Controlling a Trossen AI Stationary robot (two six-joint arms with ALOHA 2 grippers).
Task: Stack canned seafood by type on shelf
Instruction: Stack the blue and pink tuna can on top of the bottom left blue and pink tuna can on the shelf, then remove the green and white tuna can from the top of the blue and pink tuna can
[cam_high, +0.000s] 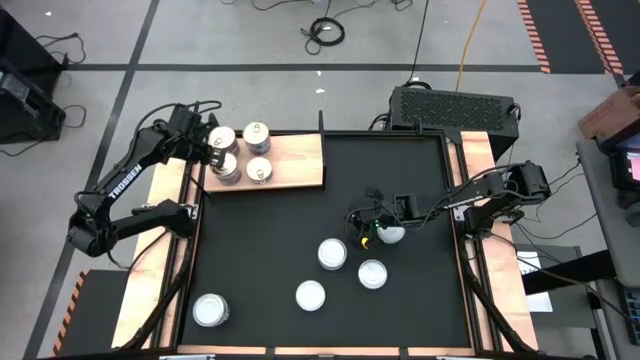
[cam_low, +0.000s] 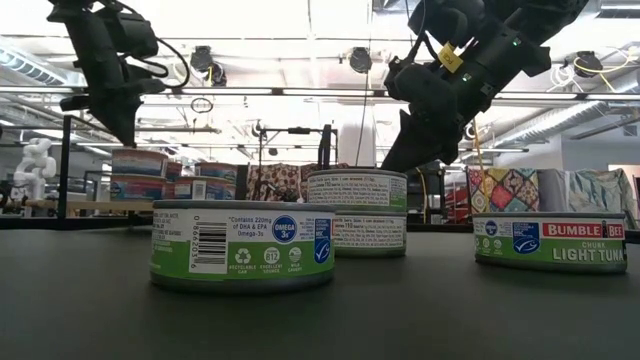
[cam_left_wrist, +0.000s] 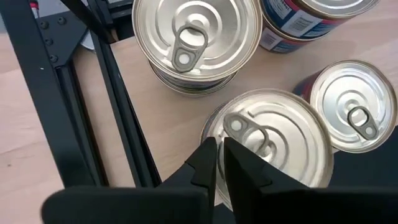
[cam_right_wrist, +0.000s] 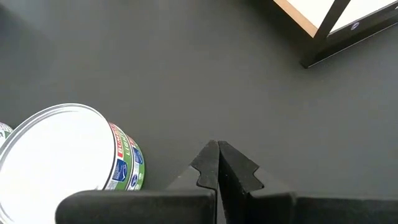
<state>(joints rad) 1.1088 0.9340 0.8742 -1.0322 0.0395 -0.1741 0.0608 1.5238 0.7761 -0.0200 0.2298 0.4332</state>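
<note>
The shelf (cam_high: 295, 160) is a light wooden board at the table's far left. Several silver pull-tab tins stand on it (cam_high: 257, 133) (cam_high: 260, 170) (cam_left_wrist: 193, 37) (cam_left_wrist: 351, 102). My left gripper (cam_high: 214, 152) (cam_left_wrist: 217, 155) is shut, pointing down over the near-left tin (cam_left_wrist: 280, 140). Several white-topped tins stand on the black mat (cam_high: 332, 253) (cam_high: 372, 273) (cam_high: 310, 295) (cam_high: 210, 310). My right gripper (cam_high: 365, 228) (cam_right_wrist: 217, 155) is shut and holds nothing. It hangs over the mat beside another white-topped tin (cam_high: 392, 235) (cam_right_wrist: 59, 149). My left gripper's shut fingertips (cam_left_wrist: 205, 158) stand from above over the rim of the pull-tab tin (cam_left_wrist: 214, 127), on the side of its tab. Whether they touch the tin I cannot tell.
The shelf's right half (cam_high: 300, 150) is bare wood. Black frame rails (cam_left_wrist: 118, 112) run beside the shelf's left edge. In the low view one green-labelled tin (cam_low: 357, 190) shows above another (cam_low: 370, 232). Bare mat (cam_high: 270, 230) lies between the shelf and the loose tins.
</note>
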